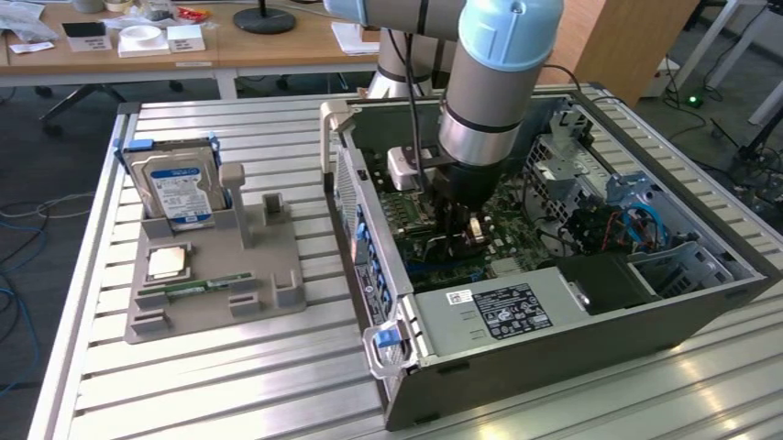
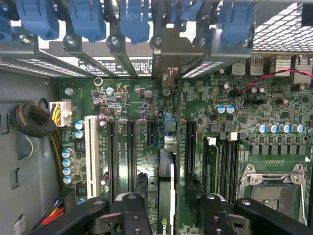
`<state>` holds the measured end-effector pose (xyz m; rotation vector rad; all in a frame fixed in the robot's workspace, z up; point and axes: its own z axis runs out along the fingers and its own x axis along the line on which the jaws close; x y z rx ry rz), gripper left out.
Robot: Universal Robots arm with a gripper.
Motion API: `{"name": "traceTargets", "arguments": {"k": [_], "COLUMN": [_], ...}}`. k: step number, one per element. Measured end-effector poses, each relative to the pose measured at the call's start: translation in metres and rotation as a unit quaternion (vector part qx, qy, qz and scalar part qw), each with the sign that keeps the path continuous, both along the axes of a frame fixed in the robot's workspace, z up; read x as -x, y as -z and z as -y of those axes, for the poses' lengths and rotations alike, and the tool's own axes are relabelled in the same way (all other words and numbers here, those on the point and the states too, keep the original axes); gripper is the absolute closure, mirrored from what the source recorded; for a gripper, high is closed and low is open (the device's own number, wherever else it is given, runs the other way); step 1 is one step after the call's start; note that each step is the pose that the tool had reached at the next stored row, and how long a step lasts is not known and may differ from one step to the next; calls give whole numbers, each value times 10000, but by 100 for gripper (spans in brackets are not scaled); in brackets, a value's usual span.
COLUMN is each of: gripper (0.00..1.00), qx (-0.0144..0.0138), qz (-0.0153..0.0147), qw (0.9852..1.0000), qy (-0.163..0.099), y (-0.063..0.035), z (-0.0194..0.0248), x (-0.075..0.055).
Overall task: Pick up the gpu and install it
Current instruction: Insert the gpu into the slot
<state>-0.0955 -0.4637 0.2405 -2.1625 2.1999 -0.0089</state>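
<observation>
Open grey metal computer case [image 1: 575,321] lying on a slatted table [image 1: 220,385], taken as landmark; the arm's black gripper [image 1: 459,229] reaches down inside it, over the green motherboard [image 2: 274,127]; jaws stand apart, one finger [image 2: 139,208] on each side of the thin black gpu [image 2: 166,191], seen edge-on, upright in a motherboard slot; beside the case, a grey holder [image 1: 215,284] carries a silver hard drive [image 1: 178,188].

Lab, robot arm [image 1: 490,82], office desks [image 1: 171,55]
</observation>
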Motion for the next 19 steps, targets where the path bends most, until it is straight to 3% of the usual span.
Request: {"name": "traceTargets", "arguments": {"k": [4, 19], "gripper": [55, 55], "qx": [-2, -2], "qz": [2, 33], "qw": [10000, 10000], "qy": [0, 0], "y": [-73, -525], "z": [0, -4], "x": [0, 0]}}
